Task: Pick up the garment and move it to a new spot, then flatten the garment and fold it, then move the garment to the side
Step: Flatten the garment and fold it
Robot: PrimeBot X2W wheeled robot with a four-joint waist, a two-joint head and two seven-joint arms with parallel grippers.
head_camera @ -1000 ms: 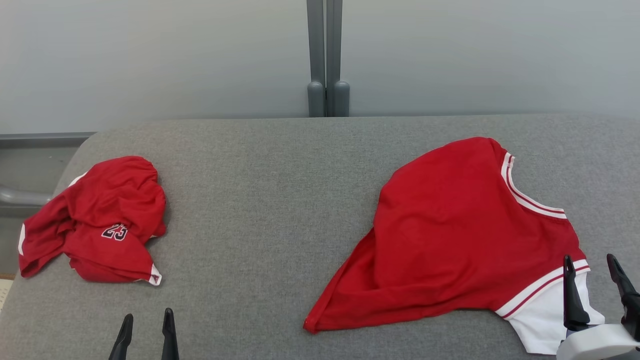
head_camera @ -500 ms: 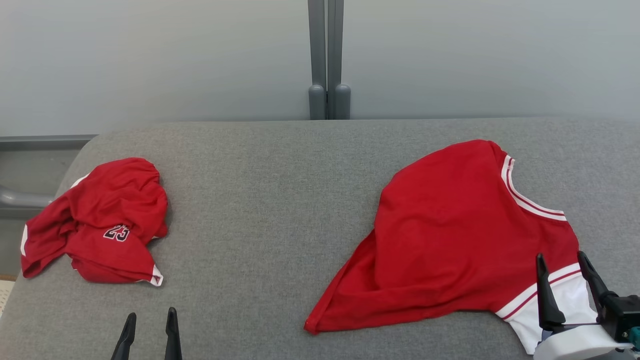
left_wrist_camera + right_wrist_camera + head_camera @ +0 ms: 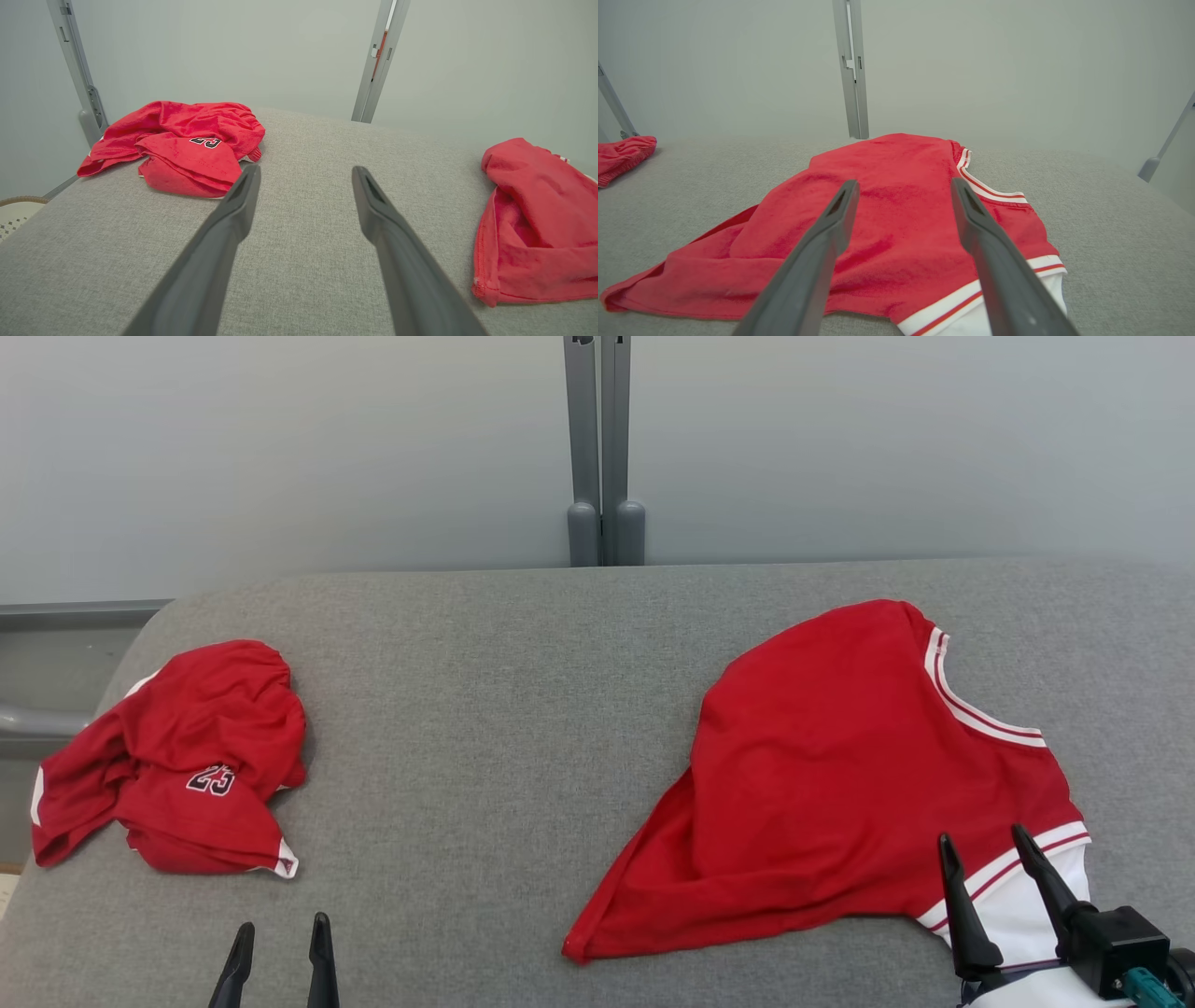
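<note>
We see the red jersey lying loosely spread at four o'clock on the grey padded surface, white-and-red striped trim at its neckline and a white panel at its near corner, over which our right gripper hangs released and empty, our left gripper likewise released at seven o'clock.

Two red garments, two grippers — one grey table.

larger red garment, loosely spread, right side
</note>
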